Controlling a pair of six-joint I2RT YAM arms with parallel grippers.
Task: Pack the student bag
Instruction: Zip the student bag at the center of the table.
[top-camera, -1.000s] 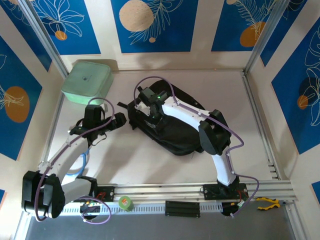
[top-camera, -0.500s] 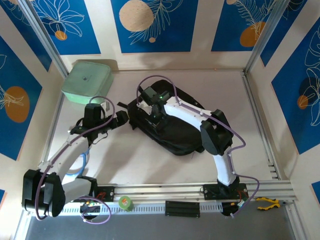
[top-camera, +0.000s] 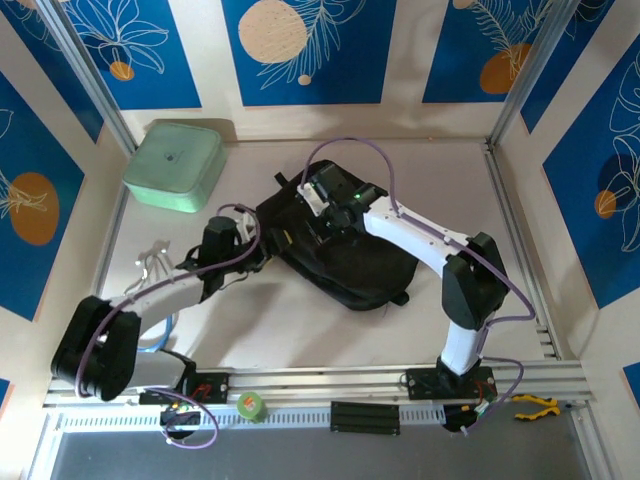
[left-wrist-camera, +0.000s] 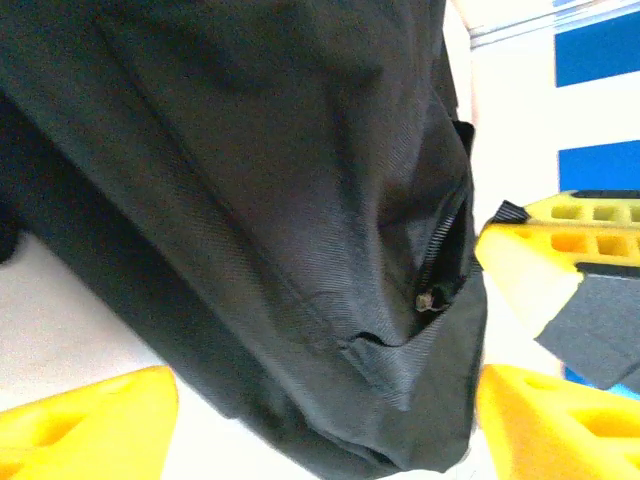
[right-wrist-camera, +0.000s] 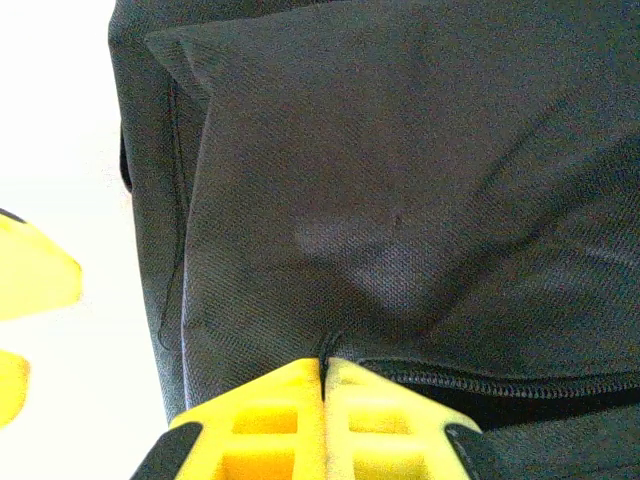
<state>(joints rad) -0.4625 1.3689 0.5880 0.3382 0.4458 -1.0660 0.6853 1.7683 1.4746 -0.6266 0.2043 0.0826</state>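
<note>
Bag (top-camera: 350, 262) is flat on the table (top-camera: 300, 325), about mid-way, lying slanted with one end toward the far left. Black fabric, zipper (right-wrist-camera: 480, 381) on the upper face.

Right gripper (right-wrist-camera: 325, 372) is down on the bag's far-left part. Its jaws are fully closed at the zipper's end, with a thin black bit of the bag caught between the tips. Can't tell whether that bit is a pull tab or just the seam.

Left gripper (left-wrist-camera: 328, 395) is at the bag's left edge, arm stretched low across the table. Its jaws are well apart and the bag's corner sits between the yellow fingers (left-wrist-camera: 90, 425). It grips nothing, and I can't tell whether the pads touch the fabric.

Green box (top-camera: 175, 165) sits in the far-left corner, lid on, well apart from the bag. Green tape roll (top-camera: 250, 405) is on the near rail between the arm bases.
</note>
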